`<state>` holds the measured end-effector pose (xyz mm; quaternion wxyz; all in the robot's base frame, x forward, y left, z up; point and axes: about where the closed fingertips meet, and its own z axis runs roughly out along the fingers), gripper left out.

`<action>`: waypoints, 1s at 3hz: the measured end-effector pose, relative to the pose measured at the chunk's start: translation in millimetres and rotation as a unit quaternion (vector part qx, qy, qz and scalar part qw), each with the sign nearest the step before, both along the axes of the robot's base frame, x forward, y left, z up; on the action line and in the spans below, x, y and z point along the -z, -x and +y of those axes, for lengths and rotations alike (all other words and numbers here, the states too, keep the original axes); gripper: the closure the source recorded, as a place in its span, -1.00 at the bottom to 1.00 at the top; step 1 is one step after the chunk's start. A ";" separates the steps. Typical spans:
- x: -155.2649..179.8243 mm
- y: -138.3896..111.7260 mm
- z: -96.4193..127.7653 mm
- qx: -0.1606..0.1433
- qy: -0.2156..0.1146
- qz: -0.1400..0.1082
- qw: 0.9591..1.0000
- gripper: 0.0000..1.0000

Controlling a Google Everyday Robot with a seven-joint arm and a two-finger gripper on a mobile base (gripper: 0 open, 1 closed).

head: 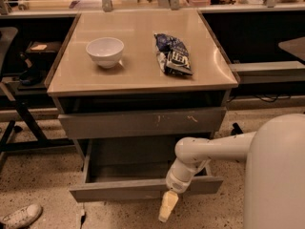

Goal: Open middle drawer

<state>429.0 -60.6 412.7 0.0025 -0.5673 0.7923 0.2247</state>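
Note:
The middle drawer (143, 189) is the wide, shallow grey drawer low on the cabinet. It stands pulled out towards me, and its grey inside (128, 163) shows empty. Above it is the taller grey front with pale scratch marks (143, 123), pushed in. My gripper (167, 207) hangs from the white arm (209, 149), which reaches in from the right. The gripper points down just in front of the pulled-out drawer's front, right of its middle. I see nothing held in it.
A white bowl (105, 51) and a blue chip bag (173, 54) lie on the beige cabinet top (138, 78). A shoe (19, 217) is on the speckled floor at the left. Dark desk legs (24, 123) stand left of the cabinet. My white body (279, 175) fills the right.

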 end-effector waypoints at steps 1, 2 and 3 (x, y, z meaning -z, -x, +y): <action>-2.0 4.9 -0.5 -0.003 0.001 0.005 1.000 -1.00; -22.2 40.9 -15.0 0.008 -0.003 0.028 1.000 -1.00; -23.4 39.8 -14.3 0.008 -0.003 0.028 1.000 -1.00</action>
